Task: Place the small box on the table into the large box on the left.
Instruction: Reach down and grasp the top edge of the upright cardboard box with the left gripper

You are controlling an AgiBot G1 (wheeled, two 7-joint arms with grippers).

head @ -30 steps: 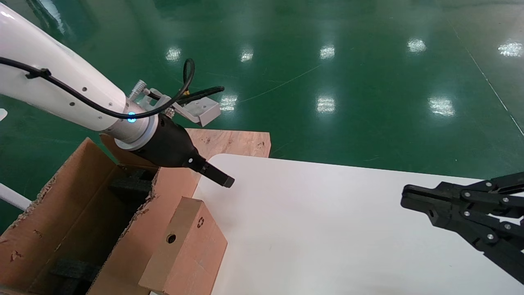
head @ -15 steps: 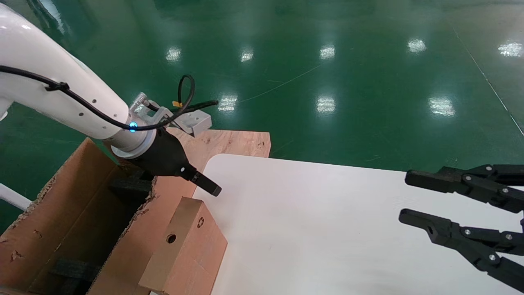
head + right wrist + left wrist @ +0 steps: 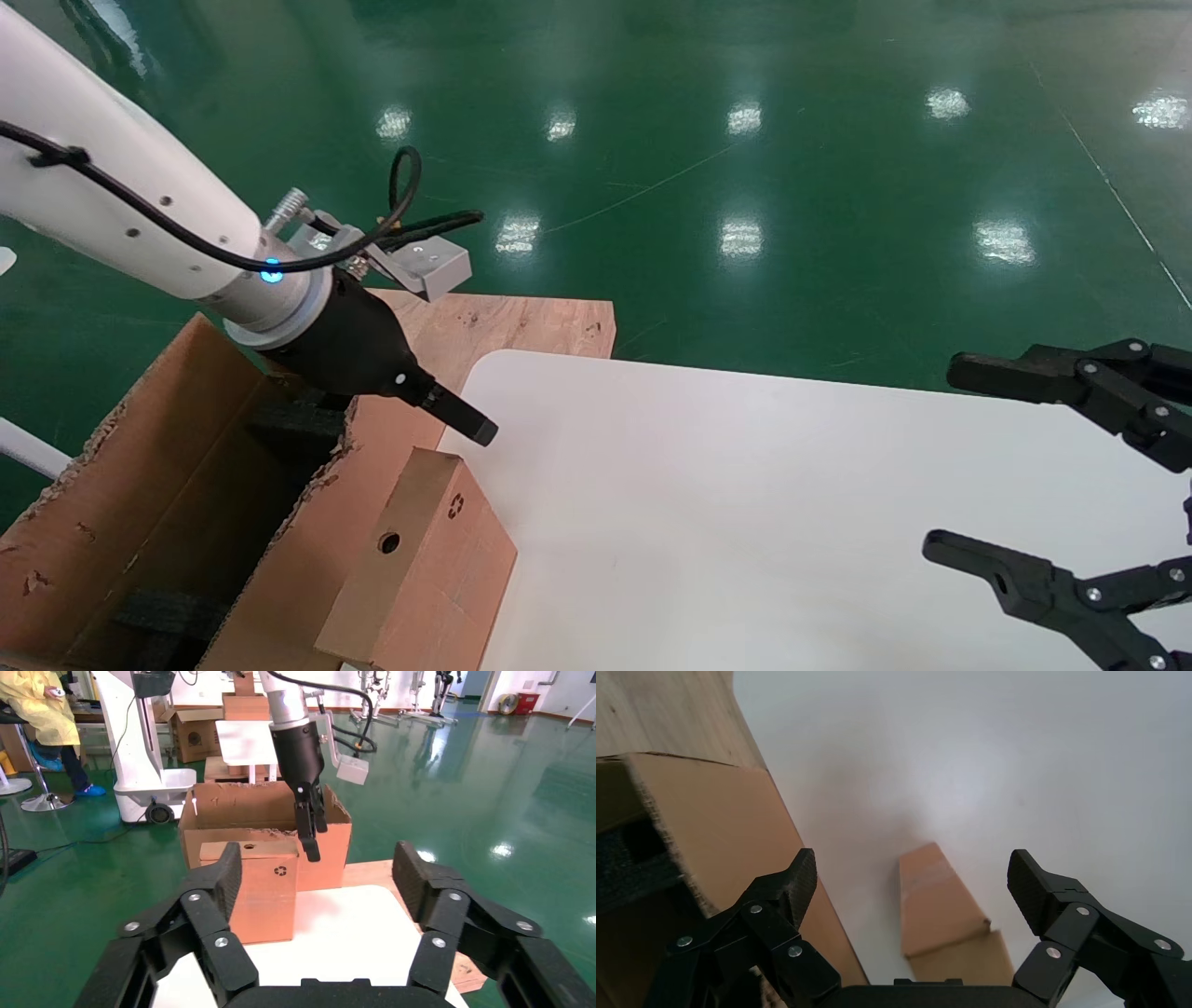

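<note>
The small box (image 3: 419, 568) stands upright on the white table (image 3: 745, 522), close beside the large box (image 3: 140, 522) at the left. It shows a round hole and a recycling mark. My left gripper (image 3: 475, 429) hovers open behind the small box, touching nothing. In the left wrist view the small box (image 3: 940, 903) lies below the gap of the open left gripper (image 3: 912, 867). At the table's right edge my right gripper (image 3: 948, 459) is wide open and empty, pointing at the small box (image 3: 256, 888) from afar.
Black foam blocks (image 3: 298, 419) sit inside the large box, whose flap edges are torn. A plywood board (image 3: 521, 321) lies behind the table corner. Green floor surrounds the table. A seated person (image 3: 42, 720) and other cartons show far off.
My right gripper has gone from shut to wide open. My left gripper has drawn back a little toward the large box. The small box has not moved.
</note>
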